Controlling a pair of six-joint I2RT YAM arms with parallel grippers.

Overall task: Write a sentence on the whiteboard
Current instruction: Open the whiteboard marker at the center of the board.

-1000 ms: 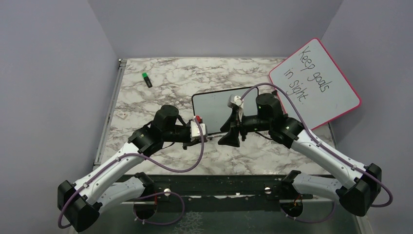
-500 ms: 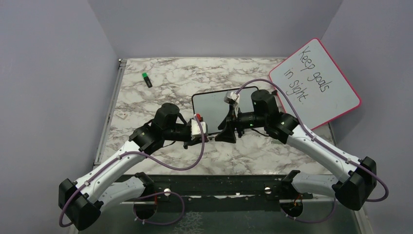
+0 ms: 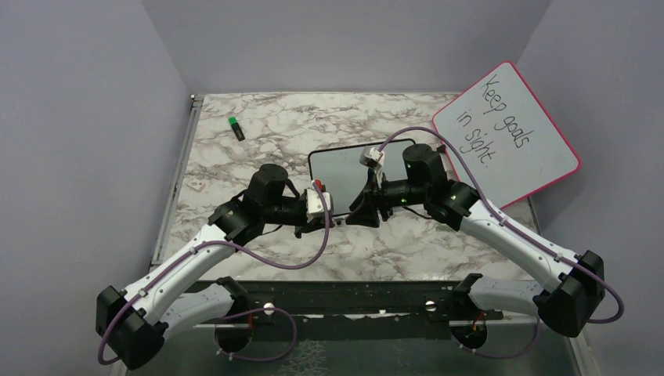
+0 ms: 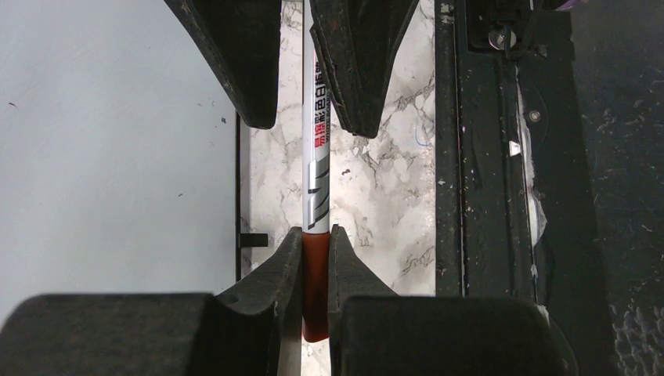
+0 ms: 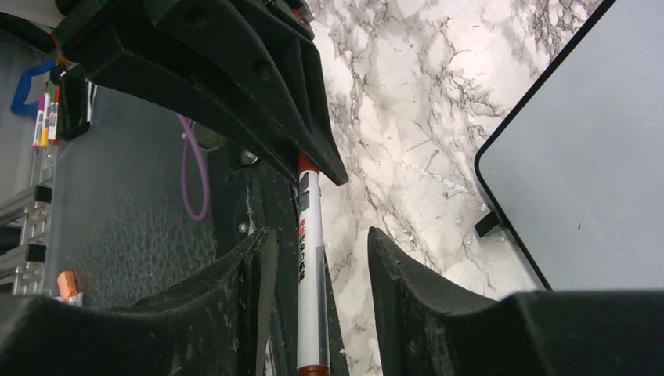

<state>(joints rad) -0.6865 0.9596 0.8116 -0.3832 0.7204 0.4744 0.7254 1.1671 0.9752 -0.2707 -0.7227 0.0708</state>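
left wrist, left gripper (image 4: pixel 315 239) pinching marker (image 4: pixel 317 180), right gripper (image 4: pixel 313 117) spread around it, whiteboard (image 4: pixel 117 157) beside

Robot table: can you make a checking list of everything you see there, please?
Surface: grey-veined marble table.
Job's things: black-framed whiteboard lies flat, no writing seen on it.
Clutter: green-capped pen at the far left; small white scrap at the left edge.
Grippers: left gripper shut on the red end of a white marker; right gripper open, fingers either side of the barrel.
Cables: a purple cable loops along each arm.
Surroundings: pink-framed board reading "Keep goals in sight" at the right; lavender walls.
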